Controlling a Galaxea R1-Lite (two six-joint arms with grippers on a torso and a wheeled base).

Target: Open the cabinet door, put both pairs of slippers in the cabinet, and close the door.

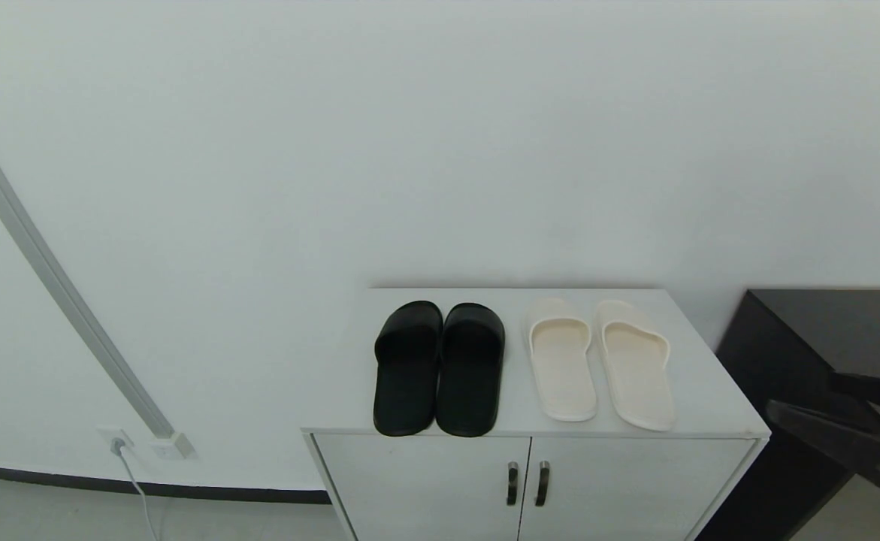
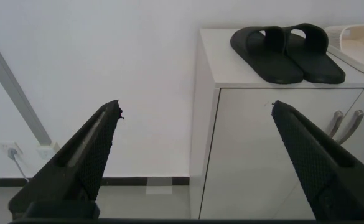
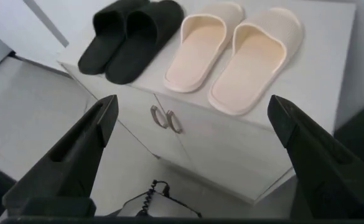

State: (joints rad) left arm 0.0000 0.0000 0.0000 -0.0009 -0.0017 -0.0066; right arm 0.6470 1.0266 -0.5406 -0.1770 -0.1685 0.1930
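Black jaws splayed wide, facing cabinet.

Bright, diffuse, even light; faint soft shadow on wall behind cabinet.

Four slippers in all: two black slippers and two cream slippers. One white cabinet has two doors and two dark handles, one on each door. There is one black table, two wall sockets and one white cable.
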